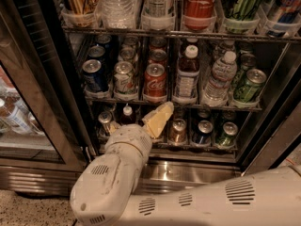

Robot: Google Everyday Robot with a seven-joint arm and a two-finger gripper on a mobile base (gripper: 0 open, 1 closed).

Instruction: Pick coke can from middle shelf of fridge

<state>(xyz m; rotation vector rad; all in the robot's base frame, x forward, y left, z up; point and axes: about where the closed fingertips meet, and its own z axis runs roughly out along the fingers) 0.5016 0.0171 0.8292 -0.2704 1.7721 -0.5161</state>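
Steel frames the fridge [197, 171], its door open and its dark inside stacked with wire racks of drinks. White and bulky, the arm [211, 201] comes in from the lower right along the bottom edge, bends at a rounded elbow housing [106, 187] at lower left, then turns up and to the right toward the racks. The middle shelf [134, 99] crosses the cooler at mid-height, with cans and bottles standing in lanes. The gripper [157, 119], a pale cream wedge tilted up to the right, hangs in front of the lowest rack, just under the middle shelf's front edge; I cannot tell whether it is open or closed. The coke can [155, 82] stands upright at the front of that shelf, directly above the gripper and apart from it, between a pale green-marked can [123, 79] and a white-capped bottle [187, 74].
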